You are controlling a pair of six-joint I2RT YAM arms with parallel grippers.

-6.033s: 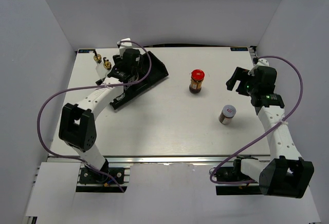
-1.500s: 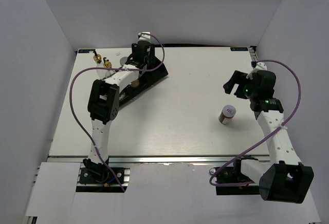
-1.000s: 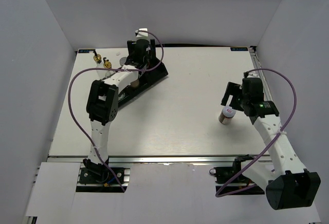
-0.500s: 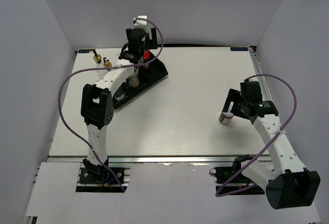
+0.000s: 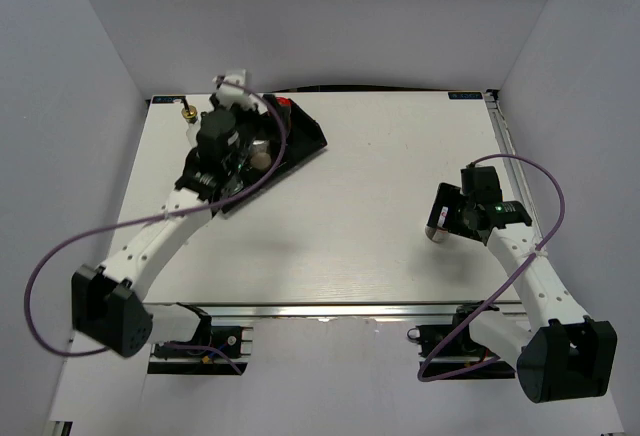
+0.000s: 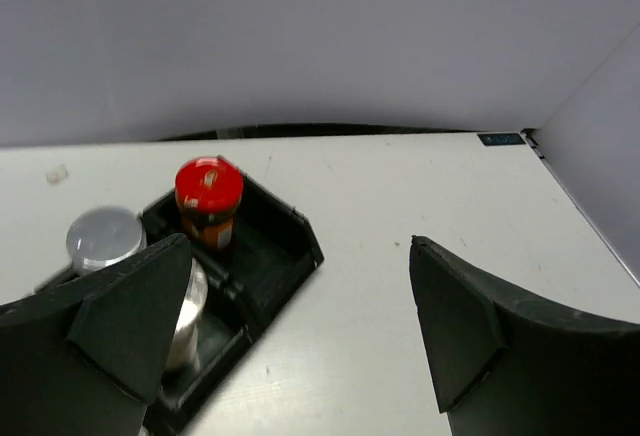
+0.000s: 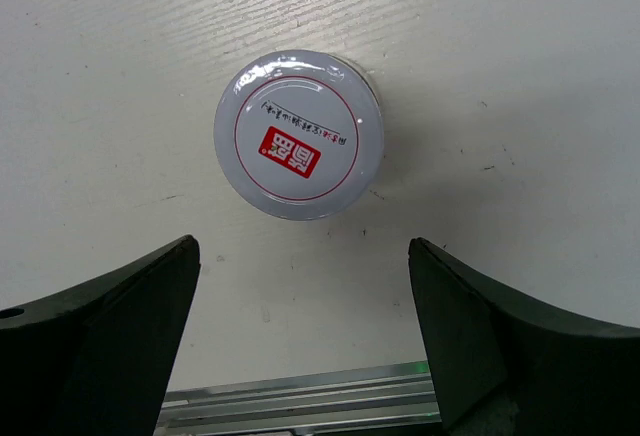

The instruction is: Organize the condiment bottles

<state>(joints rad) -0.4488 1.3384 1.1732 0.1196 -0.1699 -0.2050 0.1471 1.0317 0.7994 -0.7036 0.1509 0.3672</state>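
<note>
Red-lidded jar [image 6: 209, 201] now in tray [image 6: 290, 224]; L gripper [image 6: 300, 256] pulled back, jaws apart; your R gripper [image 7: 300, 266], apart, now over silver-lidded jar [image 7: 298, 134], well right of tray; grab next.

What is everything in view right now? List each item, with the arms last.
black compartmented plastic tray: one, black, far left of table.
red-lidded dark jar: one, in the tray's end compartment.
white silver-capped shakers: apparently two, in the tray beside that jar, the nearer one half hidden.
gold-spouted glass bottle: one visible, far-left corner, outside the tray.
silver-lidded jar: one, red label on lid, on the table's right side.
white table: one.
left gripper: open, at the tray.
right gripper: open, over the silver-lidded jar.
</note>
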